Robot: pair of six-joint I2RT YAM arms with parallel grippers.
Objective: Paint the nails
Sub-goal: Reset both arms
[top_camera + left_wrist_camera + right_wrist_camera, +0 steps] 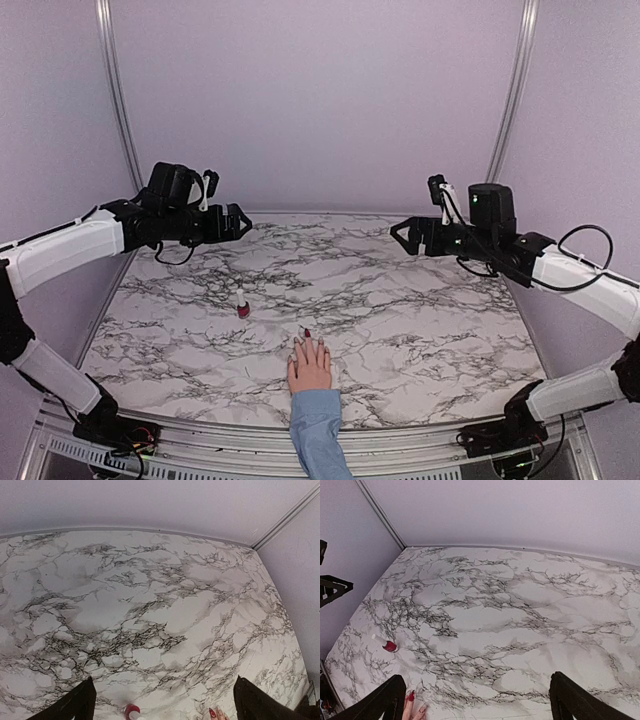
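Note:
A pale pink hand (310,366) with a light blue sleeve (318,430) lies flat near the table's front edge. One nail (307,332) is dark red, and it shows in the left wrist view (212,713) and the right wrist view (411,696); the other nails look pale. A small dark red polish bottle (242,305) with a white cap stands left of the hand. It also shows in the left wrist view (131,711) and the right wrist view (388,645). My left gripper (238,222) is open and empty, high at the far left. My right gripper (402,235) is open and empty, high at the far right.
The marble table (400,310) has purple walls behind and at both sides. Metal rails (115,100) run up the back corners. Both arms' bases sit at the near edge.

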